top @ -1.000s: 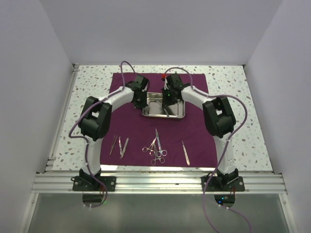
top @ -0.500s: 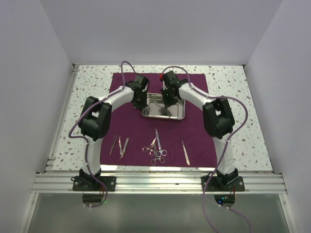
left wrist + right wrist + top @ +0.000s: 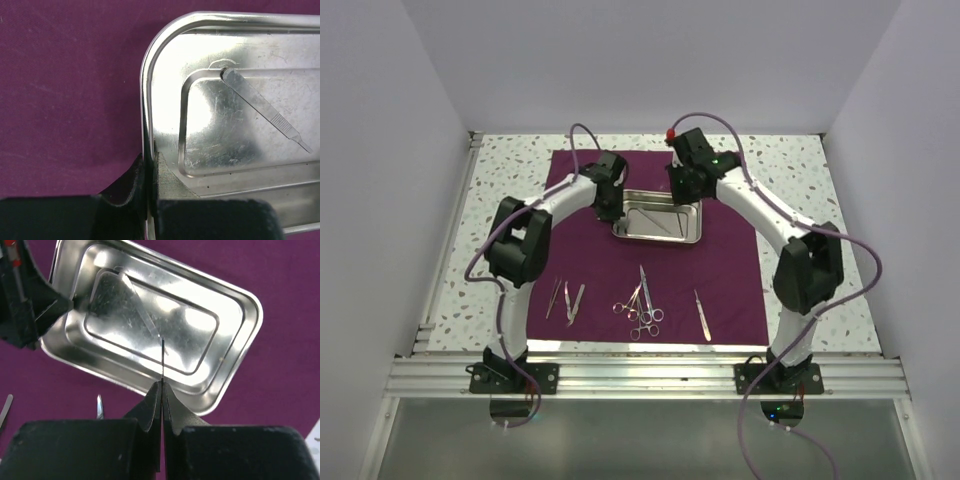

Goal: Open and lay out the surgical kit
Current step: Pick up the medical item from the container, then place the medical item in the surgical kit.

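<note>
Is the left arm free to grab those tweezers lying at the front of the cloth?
Probably not right away. The left gripper has its jaws shut on the left rim of the tray, so it would have to let go first. The tweezers themselves lie bare on the cloth, with nothing over them.

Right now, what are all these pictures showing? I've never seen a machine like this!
It is a robot: a left arm and a right arm bolted to a table. One picture looks down from above; the other two come from a camera on each wrist. A purple cloth lies on the table, with a shiny tray on it and small steel tools laid nearer the arms. The left gripper is shut on the tray's rim. The right gripper hangs above the tray, shut on a thin tool seen edge-on, so I cannot tell which kind. Another flat tool lies in the tray.
</note>
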{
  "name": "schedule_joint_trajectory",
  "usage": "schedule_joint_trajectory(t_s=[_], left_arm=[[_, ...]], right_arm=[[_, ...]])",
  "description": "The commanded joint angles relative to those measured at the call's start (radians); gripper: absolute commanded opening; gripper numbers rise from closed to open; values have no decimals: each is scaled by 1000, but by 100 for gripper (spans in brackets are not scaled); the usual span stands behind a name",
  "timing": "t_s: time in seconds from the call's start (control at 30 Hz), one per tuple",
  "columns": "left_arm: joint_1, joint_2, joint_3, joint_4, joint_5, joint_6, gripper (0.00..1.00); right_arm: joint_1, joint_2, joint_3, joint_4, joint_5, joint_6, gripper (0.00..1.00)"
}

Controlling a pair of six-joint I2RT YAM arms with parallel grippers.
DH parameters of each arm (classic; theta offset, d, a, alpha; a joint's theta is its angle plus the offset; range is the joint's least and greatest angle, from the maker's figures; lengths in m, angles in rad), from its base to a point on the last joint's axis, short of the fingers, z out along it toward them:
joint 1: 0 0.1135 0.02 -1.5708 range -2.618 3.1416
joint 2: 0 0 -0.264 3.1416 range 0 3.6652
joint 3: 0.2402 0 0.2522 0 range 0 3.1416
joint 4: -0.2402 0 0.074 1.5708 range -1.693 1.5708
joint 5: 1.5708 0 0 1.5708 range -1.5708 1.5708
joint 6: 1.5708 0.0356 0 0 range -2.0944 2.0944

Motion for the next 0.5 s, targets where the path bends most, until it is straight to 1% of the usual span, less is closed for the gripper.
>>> schedule_joint_trajectory(t_s=[0.0, 0.07, 0.1, 0.17, 0.2, 0.23, 0.33, 0.37, 0.4, 0.47], left_arm=[[23, 40, 74, 1, -5, -17, 0], [27, 66, 100, 1, -4, -20, 0], [32, 77, 127, -3, -7, -21, 0], [35, 104, 172, -11, -7, -25, 0], [38, 114, 184, -12, -10, -28, 0], [41, 123, 198, -12, -11, -29, 0], [47, 149, 244, -23, -24, -37, 0], [50, 160, 253, -25, -27, -40, 0], [55, 166, 272, -28, -30, -41, 0], [60, 181, 301, -40, -30, -46, 0]], right_arm=[[-7, -138, -76, -57, 36, 38, 0], [-7, -191, -132, -75, 26, 74, 0], [-6, -247, -207, -75, 19, 88, 0], [-7, -314, -302, -63, -1, 134, 0], [-6, -343, -405, -55, -10, 150, 0], [-6, -404, -457, -48, -16, 165, 0], [-7, -499, -641, -2, -56, 222, 0], [-7, -519, -678, 8, -60, 246, 0], [-6, -535, -749, 21, -60, 257, 0], [-6, -570, -812, 61, -96, 292, 0]])
